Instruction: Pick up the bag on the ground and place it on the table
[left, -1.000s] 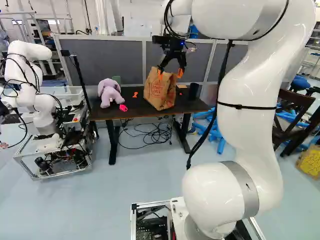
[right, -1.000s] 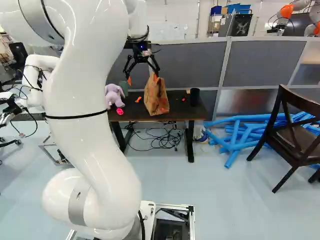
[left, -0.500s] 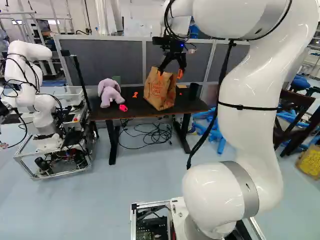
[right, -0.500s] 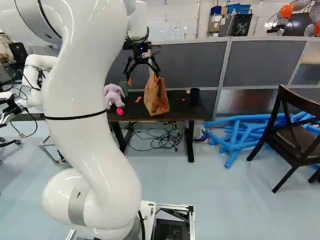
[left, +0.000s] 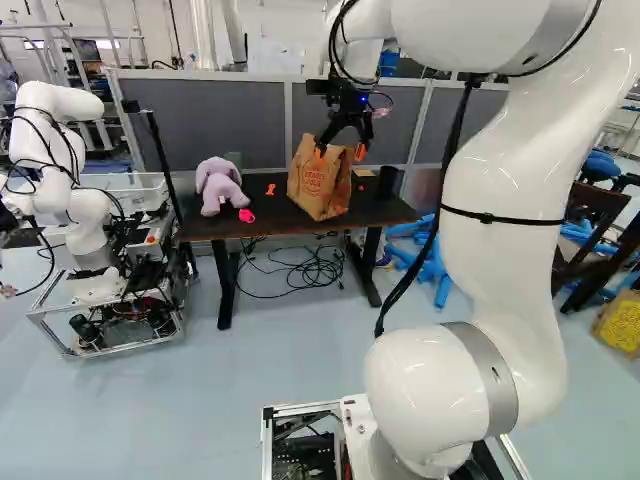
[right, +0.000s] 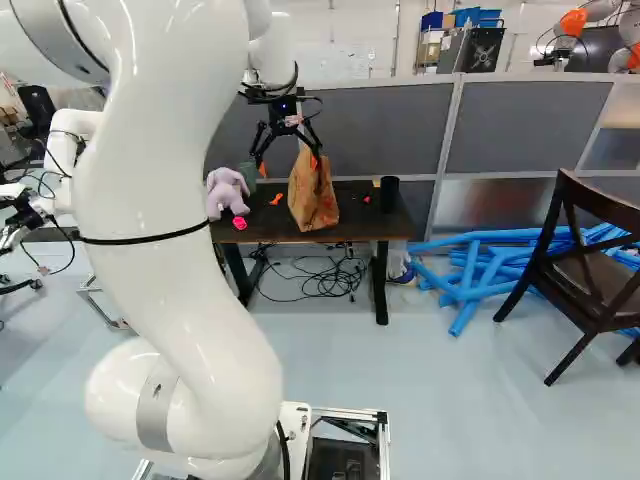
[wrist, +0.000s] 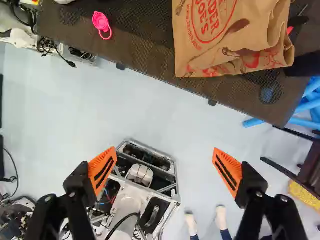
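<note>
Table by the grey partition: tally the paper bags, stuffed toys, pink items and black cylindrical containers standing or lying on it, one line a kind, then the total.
Paper bag: 1
Stuffed toy: 1
Pink item: 1
Black cylindrical container: 1
Total: 4

This looks like a robotics lab, with another robot (left: 88, 228) at nine o'clock and grey partitions (left: 255, 120) at twelve in the left base view.
</note>
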